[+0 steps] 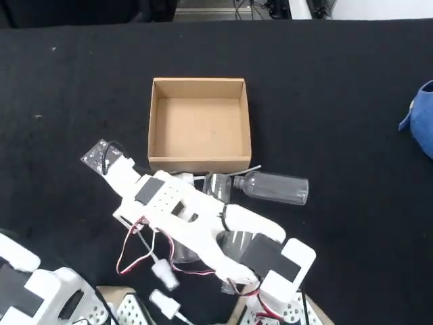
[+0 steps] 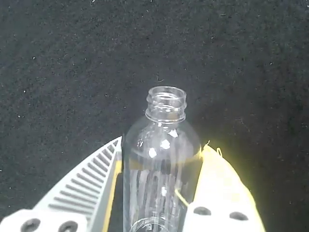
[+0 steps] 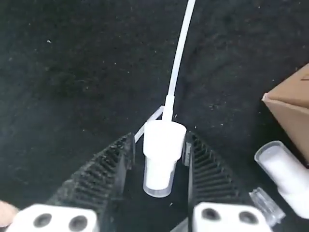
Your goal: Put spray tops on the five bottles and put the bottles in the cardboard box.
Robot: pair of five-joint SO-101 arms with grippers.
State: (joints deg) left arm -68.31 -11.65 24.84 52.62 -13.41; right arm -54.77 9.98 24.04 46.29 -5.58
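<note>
Progress is at an early stage. The open brown cardboard box (image 1: 199, 125) sits at the centre of the black cloth-covered worktop (image 1: 338, 81) and holds nothing, so none of the five bottles is packed. The left gripper (image 2: 163, 145) has its pale fingers (image 2: 89, 181) pressed against both sides of a clear plastic bottle (image 2: 161, 164), whose threaded neck is open and carries no top. The right gripper (image 3: 159, 137) has its black ribbed fingers (image 3: 101, 174) drawn in on a white spray top (image 3: 161, 154) with a long thin dip tube. They straddle its collar without gripping it yet, and a sliver of dark shows on one side. It sits over the cloth near a corner of the box. A second white spray top (image 3: 285, 169) lies close to that corner. In the high view a second clear bottle (image 1: 274, 187) lies on its side at the box's 5 o'clock, just beside it; whether its neck is fitted cannot be made out. In my judgement the first fitting is in hand but not made, and every fitting and all five placements are outstanding. The cloth is flecked with pale lint. Beyond the 12 o'clock edge a strip of room shows dark cables (image 1: 257, 7) on a pale floor. A blue rounded object (image 1: 423, 122), not identifiable, intrudes at 3 o'clock.
</note>
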